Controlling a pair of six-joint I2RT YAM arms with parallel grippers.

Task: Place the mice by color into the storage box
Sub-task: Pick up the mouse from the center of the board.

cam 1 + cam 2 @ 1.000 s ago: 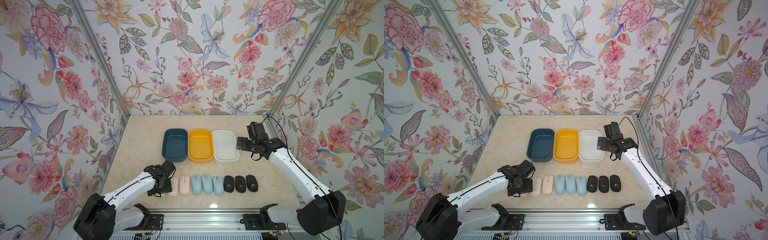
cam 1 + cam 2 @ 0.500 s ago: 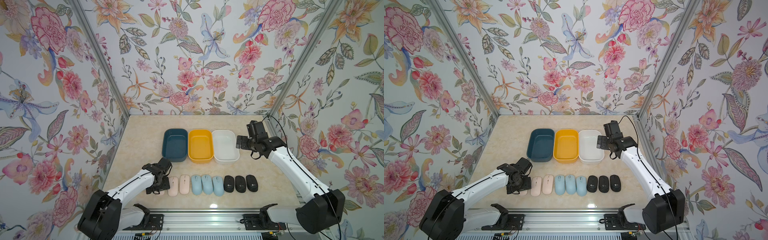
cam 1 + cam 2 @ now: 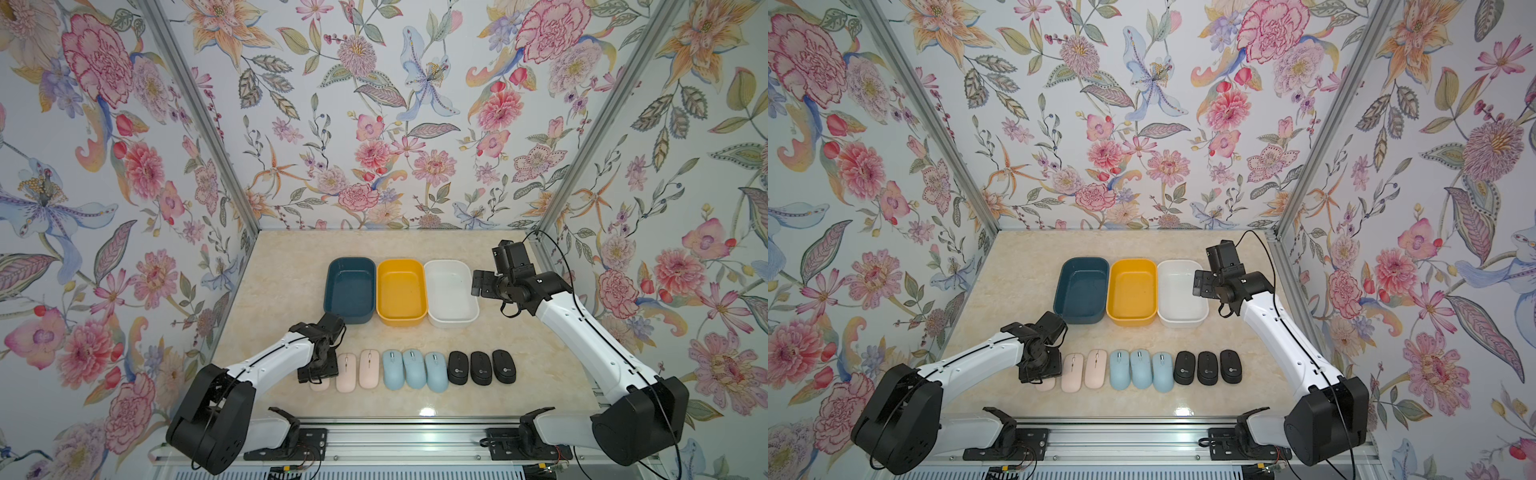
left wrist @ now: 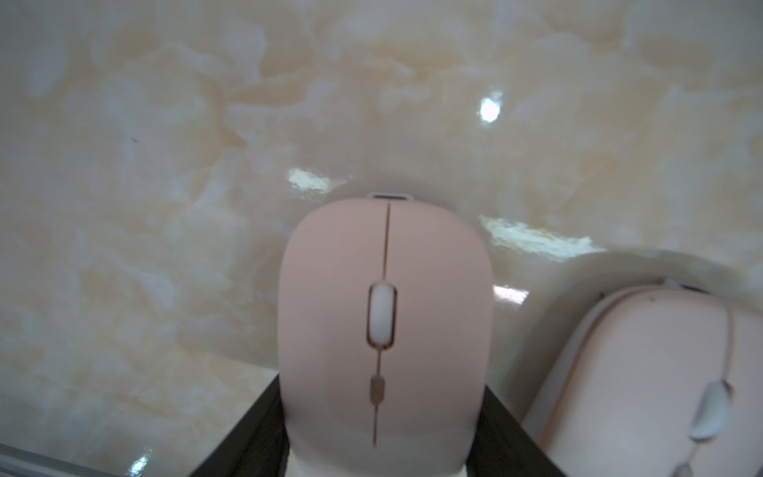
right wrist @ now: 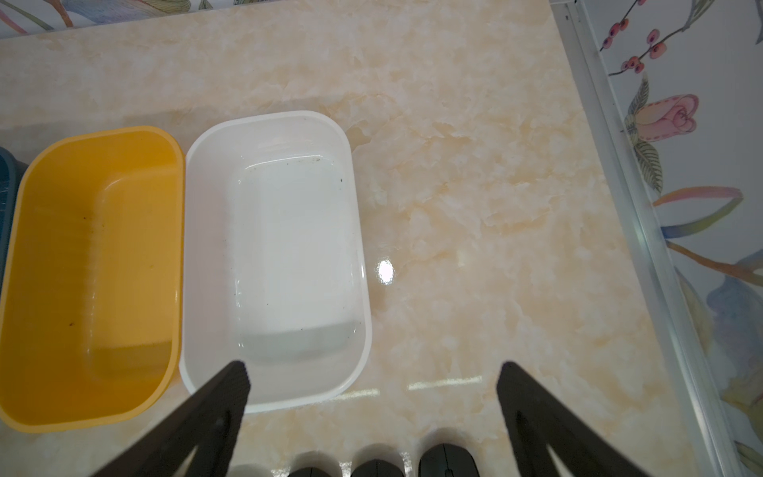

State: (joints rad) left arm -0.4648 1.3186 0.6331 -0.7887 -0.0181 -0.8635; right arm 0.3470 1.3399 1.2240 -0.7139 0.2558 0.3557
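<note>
Change: a second ago the left end effector (image 3: 318,371) hangs half-spread above the left end of the row; now it is down on the row and clenched.
Left end effector: grasping the leftmost pink mouse (image 4: 384,314). In the left wrist view a dark finger (image 4: 256,429) presses each flank of the mouse, behind the scroll wheel.
Held mouse, place: at the left end of the row, toward the front-left corner of the table (image 3: 291,270). In both top views only its rear end peeks out from under the arm. We cannot tell whether it has left the surface; it sits in line with its neighbours.
Right end effector (image 5: 373,367): released, jaws wide, nothing between them. It hangs just beside the white bin (image 3: 453,323), toward the right edge, barely moved over the last second.
Row: two more pink mice (image 3: 346,372), three blue mice (image 3: 414,369) and three black mice (image 3: 481,368) lie side by side along the front edge, untouched.
Bins: dark blue bin (image 3: 350,320), yellow bin (image 3: 401,322) and white bin stand flank to flank mid-table, behind the row. All three are empty.
Meaning for the task: we judge the first pick is secured and sorting is at its very start, with nothing placed.
Next, our guess: lift straight up, clear of the neighbouring pink mouse just beside it, then carry back to a bin. No bin is pink, so the choice made now fixes where the other two pink mice go.
Risk: the shell is smooth and rounded, and we judge it could slip or tilt in the pinch.
</note>
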